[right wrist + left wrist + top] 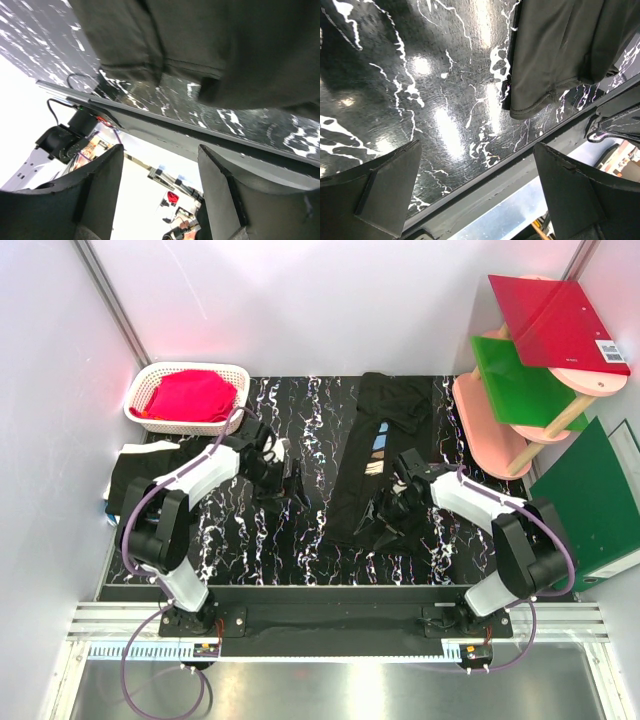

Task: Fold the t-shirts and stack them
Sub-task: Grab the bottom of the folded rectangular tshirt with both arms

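Shirt with brush strokes [372, 455] lay as a long strip at centre right of the overhead frame | second black shirt [135, 468] lay bunched at left edge | left claw [287, 480] was released, empty, over table [320, 410] | right claw [395, 505] was released at strip's lower end

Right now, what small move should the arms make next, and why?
Probably lower the right tool onto the near end of the shirt and grip it: the shirt lies as a long strip, not yet folded across, and this tool and the left tool stand open, holding nothing.
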Controlling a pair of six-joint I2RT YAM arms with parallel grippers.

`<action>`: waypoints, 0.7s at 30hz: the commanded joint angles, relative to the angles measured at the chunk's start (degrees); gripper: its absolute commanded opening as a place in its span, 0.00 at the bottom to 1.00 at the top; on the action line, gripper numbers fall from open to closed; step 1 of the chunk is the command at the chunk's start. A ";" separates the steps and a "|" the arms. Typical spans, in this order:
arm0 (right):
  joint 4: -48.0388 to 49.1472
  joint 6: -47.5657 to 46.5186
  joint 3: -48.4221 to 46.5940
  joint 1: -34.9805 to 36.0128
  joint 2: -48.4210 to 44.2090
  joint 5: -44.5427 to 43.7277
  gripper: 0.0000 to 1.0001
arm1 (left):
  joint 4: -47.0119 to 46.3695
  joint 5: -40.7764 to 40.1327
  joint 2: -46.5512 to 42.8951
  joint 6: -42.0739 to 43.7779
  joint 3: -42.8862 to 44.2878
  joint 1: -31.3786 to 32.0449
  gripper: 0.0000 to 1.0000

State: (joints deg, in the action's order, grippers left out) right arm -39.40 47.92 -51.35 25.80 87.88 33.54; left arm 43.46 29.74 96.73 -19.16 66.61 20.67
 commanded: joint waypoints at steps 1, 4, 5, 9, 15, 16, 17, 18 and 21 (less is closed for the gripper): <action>6.34 4.11 -0.59 1.88 0.62 -0.23 0.67 | -1.80 -0.73 -4.35 2.37 -0.78 -1.07 0.99; 7.84 4.37 -2.52 3.72 5.28 -0.40 0.64 | -1.72 -1.00 -4.88 2.63 -1.57 -1.59 0.99; 8.80 4.55 -2.96 4.25 7.46 -0.40 0.64 | -1.80 -1.00 -5.32 2.63 -1.66 -1.77 0.99; 8.46 4.55 -7.00 6.01 13.71 0.38 0.58 | -1.72 -1.26 -6.37 2.72 -3.15 -2.65 0.99; 7.14 4.99 -9.29 6.45 15.74 -2.60 0.52 | -1.80 -0.82 -6.90 2.81 -4.03 -3.18 0.99; 7.05 4.81 -9.64 6.45 16.01 -2.69 0.49 | -1.80 -0.82 -6.99 2.81 -4.12 -3.26 0.99; 7.05 4.55 -10.25 6.54 16.79 -2.78 0.44 | -1.80 -1.08 -6.82 2.81 -4.21 -3.26 0.99; 6.88 4.29 -10.52 6.54 17.06 -2.86 0.30 | -1.80 -1.17 -6.64 2.90 -4.38 -3.26 0.99; 6.79 3.58 -11.40 6.63 17.68 -3.30 0.05 | -1.89 -1.08 -6.11 2.90 -4.47 -3.26 0.99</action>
State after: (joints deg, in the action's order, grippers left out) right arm -32.36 51.96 -60.10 31.79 104.55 31.92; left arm 42.92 29.19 92.18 -17.45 62.48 17.63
